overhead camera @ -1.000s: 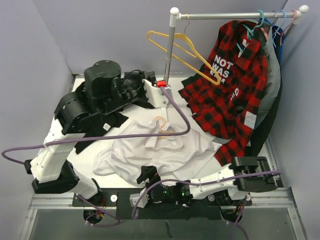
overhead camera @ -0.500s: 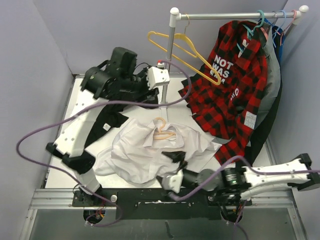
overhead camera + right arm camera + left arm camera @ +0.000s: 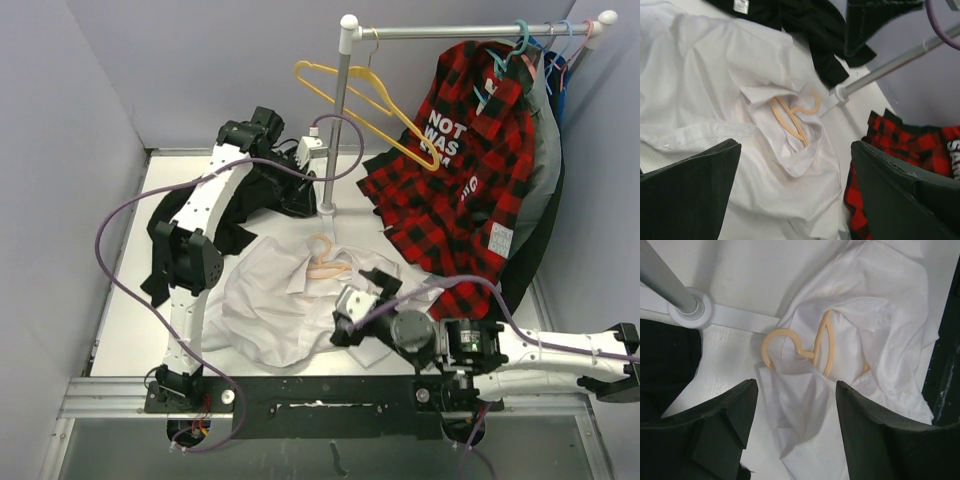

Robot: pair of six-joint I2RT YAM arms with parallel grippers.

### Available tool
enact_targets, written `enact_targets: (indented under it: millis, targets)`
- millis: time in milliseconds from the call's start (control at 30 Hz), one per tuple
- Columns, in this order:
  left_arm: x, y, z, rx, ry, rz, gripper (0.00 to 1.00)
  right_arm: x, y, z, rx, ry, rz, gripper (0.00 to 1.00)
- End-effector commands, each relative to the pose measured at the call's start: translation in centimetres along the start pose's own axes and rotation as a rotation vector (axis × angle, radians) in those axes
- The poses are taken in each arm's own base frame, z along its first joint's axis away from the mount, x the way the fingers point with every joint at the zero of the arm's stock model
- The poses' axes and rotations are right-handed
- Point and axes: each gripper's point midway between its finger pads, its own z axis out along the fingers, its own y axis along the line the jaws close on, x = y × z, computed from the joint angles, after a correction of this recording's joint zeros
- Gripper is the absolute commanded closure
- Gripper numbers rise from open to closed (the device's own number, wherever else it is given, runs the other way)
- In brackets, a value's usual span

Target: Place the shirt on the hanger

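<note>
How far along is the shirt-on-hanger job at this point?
Partly done: the hanger lies tucked in the shirt, hook and part of one arm showing. In hand: nothing; left hand and right hand both hover open over it. Left: the shirt lies crumpled on the table, not seated evenly on the hanger's shoulders.

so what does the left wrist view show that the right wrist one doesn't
Only the left wrist view shows the left gripper, jaws apart above the cloth. Only the right wrist view shows the right gripper, jaws apart, the red-and-black plaid shirt and a white label on the black garment. Both show the white shirt crumpled on the table, the peach hanger partly tucked inside it, the rack pole and some of the black garment.
</note>
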Motion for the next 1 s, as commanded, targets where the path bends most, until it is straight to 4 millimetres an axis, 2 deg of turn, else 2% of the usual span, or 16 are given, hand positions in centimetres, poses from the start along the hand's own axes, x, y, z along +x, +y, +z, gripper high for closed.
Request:
enact_targets:
  millis: [0,67,233,433,567,733,967]
  targets:
    - [-0.6,3.9,3.7,-0.013,-0.091,0.139,0.38,1.2,-1.1,1.5,-0.047,-0.005,0.208,0.02]
    - [-0.6,4.6,5.1,-0.034,-0.124,0.206,0.37,1.9,-1.7,2.7,-0.074,-0.006,0.265,0.02]
    - [1.3,6.3,9.1,-0.059,-0.045,0.248,0.37,4.3,-4.5,5.9,-0.061,0.052,0.371,0.02]
    - [3.1,9.6,11.4,-0.135,-0.004,0.264,0.4,4.9,-6.3,7.9,-0.004,-0.011,0.429,0.02]
    - [4.7,10.0,12.8,-0.106,0.034,0.25,0.45,6.0,-6.3,8.3,0.001,0.018,0.447,0.02]
    - [6.2,10.1,13.9,-0.079,0.054,0.224,0.46,6.9,-7.0,7.7,0.038,0.028,0.456,0.02]
    - [6.3,8.5,14.3,-0.027,0.054,0.246,0.46,8.3,-7.7,7.5,0.057,0.058,0.476,0.02]
